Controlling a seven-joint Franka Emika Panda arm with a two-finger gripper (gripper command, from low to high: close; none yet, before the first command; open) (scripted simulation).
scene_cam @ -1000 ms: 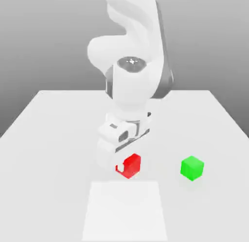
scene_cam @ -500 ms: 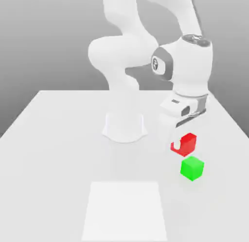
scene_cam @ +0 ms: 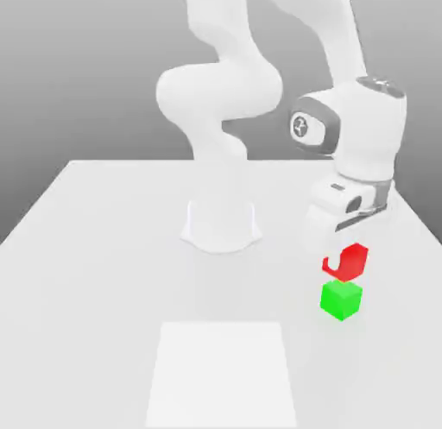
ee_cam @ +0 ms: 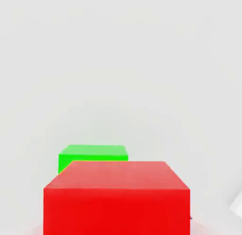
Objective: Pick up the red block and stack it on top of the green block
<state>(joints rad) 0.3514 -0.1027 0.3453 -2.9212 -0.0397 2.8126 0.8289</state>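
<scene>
The red block (scene_cam: 351, 261) hangs in the air with my gripper (scene_cam: 344, 263) shut on it, a white finger covering part of its near face. Directly beneath it, on the white table, sits the green block (scene_cam: 342, 299). The two cubes look almost touching, and I cannot tell whether a gap separates them. In the hand view the red block (ee_cam: 117, 198) is large and close, and the green block (ee_cam: 93, 155) peeks out from behind its far edge.
The arm's white base (scene_cam: 221, 224) stands at the table's middle back. A paler square patch (scene_cam: 222, 374) lies on the table (scene_cam: 95, 263) near the front edge. The green block sits toward the exterior view's right side.
My gripper has carried the red block from the table's front middle toward the exterior view's right, lifting it, and now holds it right over the green block.
</scene>
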